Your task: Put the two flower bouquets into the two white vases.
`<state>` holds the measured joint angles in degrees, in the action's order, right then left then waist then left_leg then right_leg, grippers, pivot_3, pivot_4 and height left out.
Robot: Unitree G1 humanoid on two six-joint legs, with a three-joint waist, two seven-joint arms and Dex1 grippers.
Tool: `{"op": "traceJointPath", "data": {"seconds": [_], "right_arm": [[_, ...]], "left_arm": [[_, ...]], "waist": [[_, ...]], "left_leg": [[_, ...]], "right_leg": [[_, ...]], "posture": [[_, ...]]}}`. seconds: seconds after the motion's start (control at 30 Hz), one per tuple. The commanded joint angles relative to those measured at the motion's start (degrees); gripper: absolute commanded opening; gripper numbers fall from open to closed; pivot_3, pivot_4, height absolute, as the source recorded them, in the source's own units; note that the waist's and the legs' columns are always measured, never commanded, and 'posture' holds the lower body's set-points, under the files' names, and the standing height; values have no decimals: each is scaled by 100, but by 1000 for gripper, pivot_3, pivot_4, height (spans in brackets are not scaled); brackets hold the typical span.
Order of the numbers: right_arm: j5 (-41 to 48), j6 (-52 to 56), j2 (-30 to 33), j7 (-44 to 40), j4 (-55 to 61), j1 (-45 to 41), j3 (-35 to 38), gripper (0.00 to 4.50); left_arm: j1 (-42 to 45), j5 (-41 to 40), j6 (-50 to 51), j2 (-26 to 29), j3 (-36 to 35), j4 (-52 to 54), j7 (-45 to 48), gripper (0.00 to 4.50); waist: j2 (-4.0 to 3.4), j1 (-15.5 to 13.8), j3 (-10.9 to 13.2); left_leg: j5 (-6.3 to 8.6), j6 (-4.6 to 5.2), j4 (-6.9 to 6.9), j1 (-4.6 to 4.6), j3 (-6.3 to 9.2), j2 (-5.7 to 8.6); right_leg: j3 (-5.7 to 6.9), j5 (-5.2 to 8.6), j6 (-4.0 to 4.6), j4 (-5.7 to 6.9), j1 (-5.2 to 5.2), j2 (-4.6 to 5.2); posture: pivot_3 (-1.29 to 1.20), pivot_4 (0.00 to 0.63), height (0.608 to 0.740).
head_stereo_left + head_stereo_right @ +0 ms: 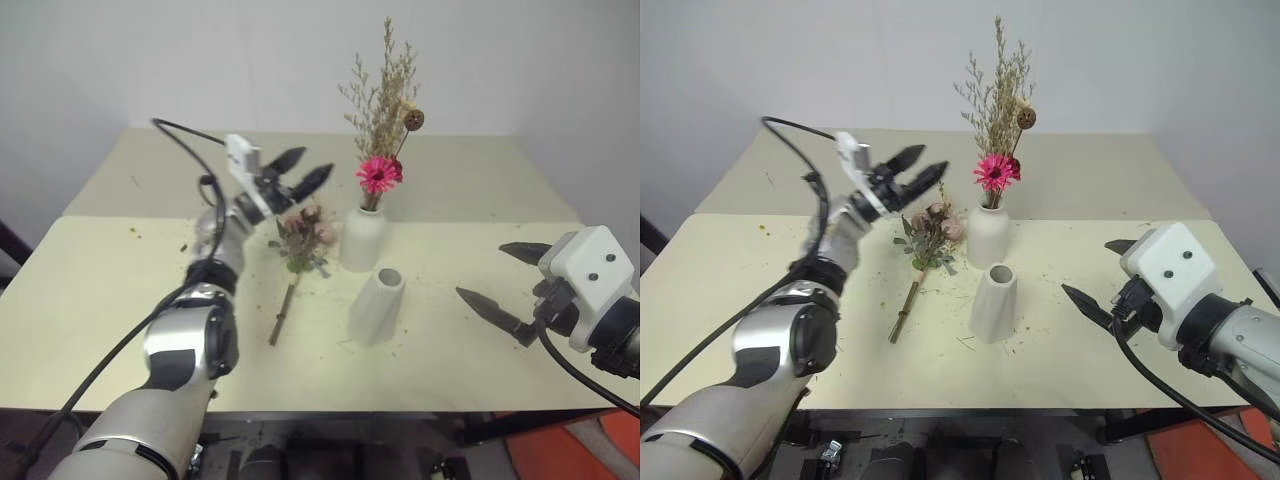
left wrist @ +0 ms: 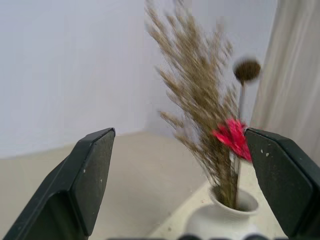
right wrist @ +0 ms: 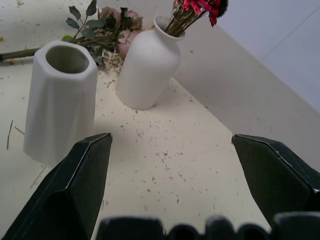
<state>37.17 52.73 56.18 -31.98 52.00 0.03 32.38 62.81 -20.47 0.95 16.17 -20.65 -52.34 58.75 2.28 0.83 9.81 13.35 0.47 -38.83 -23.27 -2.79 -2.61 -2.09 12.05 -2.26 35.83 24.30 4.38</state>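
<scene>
Right claw (image 1: 510, 285) is sitting nearest, low on the right, w/ its black fingers spread wide and holding nothing. Left claw (image 1: 300, 172) is hanging up in the air over the back of the tabletop (image 1: 90, 300), fingers spread too, nothing in them.

Gerbera bouquet (image 1: 380, 172), the slim one w/ beige sprigs, is already standing in the round bottle vase (image 1: 362, 238). So half the job looks done. Rose bouquet (image 1: 305, 235) is lying flat just left of that vase, w/ its stem (image 1: 283, 315) pointing toward the robot. Cone vase (image 1: 378, 305) is standing empty, just in front of the bottle vase.

Next bit, I think: pick up the roses. Best to come down on the bare stem, not the soft heads, & pinch near the middle so it is not tipping. Then lift it upright and lower the stem end into the cone vase's mouth. Go slow, bc both vases are standing close together and a bump could knock one over.

Tabletop is pale yellow, w/ lots of tiny dry crumbs from the flowers. Back wall is plain white.
</scene>
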Motion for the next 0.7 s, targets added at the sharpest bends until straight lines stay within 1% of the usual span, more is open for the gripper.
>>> {"op": "traceJointPath", "data": {"seconds": [0.03,0.1,0.13,0.2,0.27,0.3,0.33,0.37,0.4,0.47,0.5,0.57,0.7], "right_arm": [[25,-165,60,-64,-25,-155,26,4500],[51,-193,51,-100,-71,-247,-77,4500],[55,-204,49,-104,-94,-301,-133,4500],[41,-215,54,-111,-157,-414,-240,4500],[-7,-246,65,-132,-244,-506,-351,4500],[-45,-268,64,-140,-285,-538,-410,4500],[-88,-295,61,-140,-321,-559,-470,4500],[-120,-319,57,-140,-346,-570,-513,4500],[-142,-338,46,-133,-362,-586,-545,4500],[-170,-359,17,-108,-362,-602,-583,4500],[-177,-356,-19,-83,-330,-568,-565,4500],[-193,-347,-76,-45,-277,-510,-546,4500],[-280,-327,-244,130,-136,-377,-568,4500]], "left_arm": [[-783,-97,2338,154,276,2493,-1492,4475],[-1030,-33,4022,349,539,3553,-2265,4475],[-1283,-12,4508,524,815,4159,-2281,4475],[-1532,-177,5384,860,1272,4863,-2108,4475],[-1322,-316,6261,1047,1563,4839,-2034,4475],[-1121,-228,6608,1210,1947,4699,-1937,4475],[-944,-133,6870,1223,2139,4483,-2030,4475],[-775,-66,7116,1241,2309,4268,-2095,4475],[-617,-29,7255,1338,2617,4042,-1940,4475],[-354,-14,7422,1396,2935,3612,-1750,4475],[-228,45,7440,1417,3204,3441,-1650,4475],[-6,100,7508,1412,3524,3130,-1495,4475],[236,227,7418,1410,4144,2883,-1162,4475]], "waist": [[0,4,0],[1,-8,1],[2,-18,1],[2,-22,1],[1,-47,1],[2,-60,1],[2,-70,1],[1,-75,1],[1,-72,1],[1,-59,1],[1,-42,1],[1,-7,1],[2,-14,1]], "left_leg": [[0,0,-2,0,1,0],[0,-1,-4,0,5,-1],[-1,-1,-7,-1,9,0],[-1,-2,-6,1,14,1],[-1,-2,-7,1,13,3],[-1,-2,-8,6,12,3],[-1,-2,-8,9,12,4],[-1,-2,-9,8,13,4],[-2,-2,-9,9,13,7],[-1,-2,-6,8,13,6],[-1,-1,-4,8,13,7],[-1,0,3,5,13,6],[-1,0,3,-5,15,6]], "right_leg": [[0,0,0,5,0,0],[1,0,-1,8,0,0],[2,0,-1,11,0,-1],[6,1,-3,13,-1,-2],[6,2,-3,13,-1,-1],[7,3,-3,13,-5,0],[7,3,-3,14,-6,-1],[9,3,-2,12,-7,-2],[7,3,-2,13,-6,-2],[6,4,-1,11,-4,-3],[5,5,1,11,-2,-3],[4,7,5,8,3,-5],[5,7,6,10,10,-6]], "posture": [[0,150,740],[0,150,740],[0,150,740],[0,150,740],[0,150,740],[0,150,740],[0,150,740],[0,150,740],[0,150,740],[0,150,740],[0,150,740],[0,150,740],[0,150,740]]}}
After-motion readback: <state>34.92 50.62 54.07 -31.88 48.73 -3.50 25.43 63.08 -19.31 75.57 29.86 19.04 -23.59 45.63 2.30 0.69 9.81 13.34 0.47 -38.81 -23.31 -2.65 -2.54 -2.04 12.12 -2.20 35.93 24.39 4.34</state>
